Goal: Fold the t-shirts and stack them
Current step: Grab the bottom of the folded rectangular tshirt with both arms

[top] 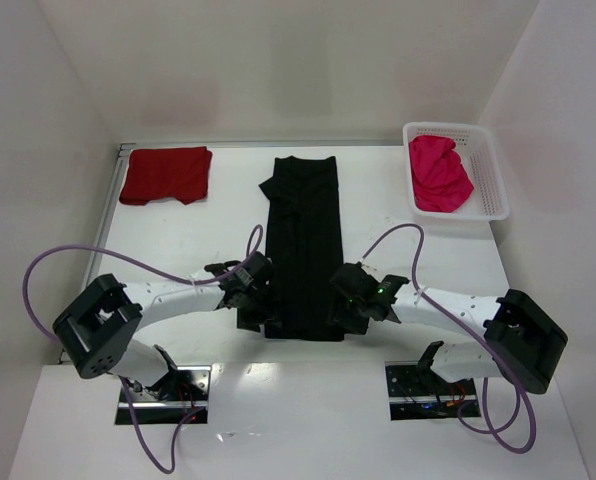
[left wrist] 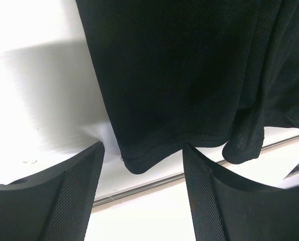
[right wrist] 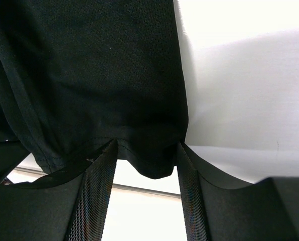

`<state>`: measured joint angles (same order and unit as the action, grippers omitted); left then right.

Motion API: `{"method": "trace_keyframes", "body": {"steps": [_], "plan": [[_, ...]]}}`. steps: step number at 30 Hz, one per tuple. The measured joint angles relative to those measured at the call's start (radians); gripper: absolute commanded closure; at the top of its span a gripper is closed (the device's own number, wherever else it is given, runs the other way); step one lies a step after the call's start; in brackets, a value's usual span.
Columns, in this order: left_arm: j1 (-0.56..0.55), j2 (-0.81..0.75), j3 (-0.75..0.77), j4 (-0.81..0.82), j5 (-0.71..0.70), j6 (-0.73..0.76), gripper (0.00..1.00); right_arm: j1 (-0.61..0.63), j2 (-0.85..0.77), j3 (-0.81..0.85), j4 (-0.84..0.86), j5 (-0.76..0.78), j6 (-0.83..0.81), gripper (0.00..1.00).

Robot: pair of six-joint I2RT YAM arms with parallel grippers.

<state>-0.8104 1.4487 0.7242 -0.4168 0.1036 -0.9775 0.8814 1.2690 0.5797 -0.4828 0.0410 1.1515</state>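
Saw black t-shirt (top: 303, 240) laid as long strip mid-table (top: 178, 250). Found left fingers (left wrist: 79, 191) part-open astride its near hem corner, gripping nothing. Couldn't tell whether right fingers (right wrist: 97, 191), narrower and touching hem, had hold. Could've snagged top layer only, skewing fold.

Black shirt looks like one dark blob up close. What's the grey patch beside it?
Left wrist: the black t-shirt is dark against the glaring white table; the grey patch is a shadow. Right wrist: same dark cloth, shadow on its right. Top external: evener light, shirt's outline clear.
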Motion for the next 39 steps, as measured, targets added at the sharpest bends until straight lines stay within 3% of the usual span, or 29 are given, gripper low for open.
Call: {"method": "trace_keyframes", "body": {"steps": [6, 7, 10, 14, 15, 19, 21, 27, 39], "plan": [[-0.006, 0.017, 0.007, 0.015, 0.010, -0.005, 0.33, 0.000, 0.000, -0.005, 0.000, -0.002, -0.002, 0.48], [-0.007, 0.018, 0.007, 0.017, 0.011, -0.006, 0.38, 0.000, 0.000, -0.007, 0.000, -0.003, -0.004, 0.49], [-0.007, 0.025, 0.007, 0.023, 0.011, -0.018, 0.45, 0.000, 0.001, -0.011, 0.001, -0.003, -0.010, 0.62], [-0.008, 0.035, 0.007, 0.026, 0.011, -0.022, 0.59, 0.000, 0.009, -0.013, 0.000, -0.006, -0.020, 0.79], [-0.008, 0.037, 0.007, 0.026, 0.010, -0.021, 0.68, 0.000, 0.011, -0.013, 0.000, -0.007, -0.021, 0.85], [-0.010, 0.043, 0.007, 0.025, 0.005, -0.020, 0.92, 0.000, 0.013, -0.014, 0.000, -0.009, -0.026, 0.96], [-0.012, 0.043, 0.007, 0.025, 0.003, -0.020, 0.98, 0.000, 0.013, -0.014, -0.002, -0.011, -0.029, 0.99], [-0.027, 0.013, 0.007, -0.017, 0.001, -0.021, 1.00, 0.000, -0.033, -0.008, -0.029, -0.019, -0.039, 1.00], [-0.058, -0.257, 0.055, -0.189, 0.008, -0.021, 1.00, 0.031, -0.208, 0.105, -0.096, -0.063, -0.067, 1.00]]}}
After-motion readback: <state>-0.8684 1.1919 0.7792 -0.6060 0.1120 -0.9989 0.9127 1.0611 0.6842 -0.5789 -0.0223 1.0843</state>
